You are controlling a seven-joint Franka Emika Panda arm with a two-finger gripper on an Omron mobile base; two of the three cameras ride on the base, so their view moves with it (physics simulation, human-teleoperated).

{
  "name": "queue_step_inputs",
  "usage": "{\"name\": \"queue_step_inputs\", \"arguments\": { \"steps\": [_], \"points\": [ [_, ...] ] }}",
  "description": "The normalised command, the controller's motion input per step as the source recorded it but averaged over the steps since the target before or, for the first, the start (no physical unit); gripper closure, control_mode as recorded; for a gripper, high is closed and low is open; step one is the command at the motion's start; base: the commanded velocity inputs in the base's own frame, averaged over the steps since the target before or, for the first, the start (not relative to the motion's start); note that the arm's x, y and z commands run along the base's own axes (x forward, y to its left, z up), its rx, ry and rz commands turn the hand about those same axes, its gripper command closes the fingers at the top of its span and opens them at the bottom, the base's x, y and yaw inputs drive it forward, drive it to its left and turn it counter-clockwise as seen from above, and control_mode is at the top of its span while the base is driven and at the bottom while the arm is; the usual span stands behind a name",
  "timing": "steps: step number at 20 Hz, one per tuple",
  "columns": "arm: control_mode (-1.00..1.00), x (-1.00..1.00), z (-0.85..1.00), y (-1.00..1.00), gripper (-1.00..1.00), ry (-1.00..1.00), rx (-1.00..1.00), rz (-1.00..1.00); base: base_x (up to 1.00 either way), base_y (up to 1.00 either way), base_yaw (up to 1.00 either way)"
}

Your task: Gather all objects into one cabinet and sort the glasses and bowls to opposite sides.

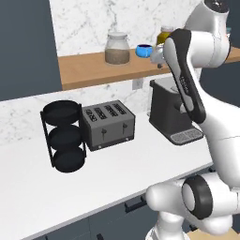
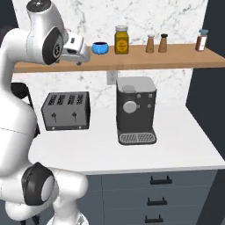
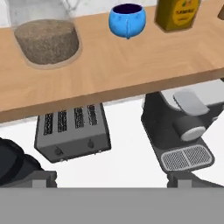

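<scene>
1. Left base view: blue cup (image 1: 144, 50) sits on the wooden shelf (image 1: 93, 70), between the glass jar (image 1: 116, 48) and the arm's wrist; gripper (image 1: 158, 56) just beside it on the shelf's front side, arm raised and bent high over the coffee machine (image 1: 173, 110)
2. Right base view: gripper (image 2: 78, 53) points along the shelf front, blue cup just to its right, honey jar (image 2: 121, 40) next beyond; jaws look wide apart, nothing held
3. Hand view: blue cup sits up and ahead, right of centre, handle facing the camera; fingertips (image 3: 43, 177) spread wide and empty; toaster (image 3: 72, 131) below the shelf
</scene>
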Motion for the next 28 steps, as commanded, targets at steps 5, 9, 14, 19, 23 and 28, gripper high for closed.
{"name": "queue_step_inputs", "arguments": {
  "steps": [5,9,14,19,23,28],
  "points": [
    [-1.00,0.34,0.55,-0.03,-1.00,0.34,0.04,-0.11,0.00,0.00,0.00],
    [-1.00,0.11,-0.24,-0.17,-1.00,0.03,-0.15,-0.01,0.00,0.00,0.00],
    [-1.00,0.05,-0.98,-0.31,-1.00,-0.01,-0.36,0.00,0.00,0.00,0.00],
    [-1.00,0.02,-0.23,0.00,-1.00,-0.06,-0.08,0.01,0.00,0.00,0.00],
    [-1.00,0.00,0.00,-0.08,-1.00,-0.59,0.06,0.06,0.00,0.00,0.00],
    [-1.00,0.00,0.00,-0.10,-1.00,-0.47,0.11,0.07,0.00,0.00,0.00]
  ]
}}
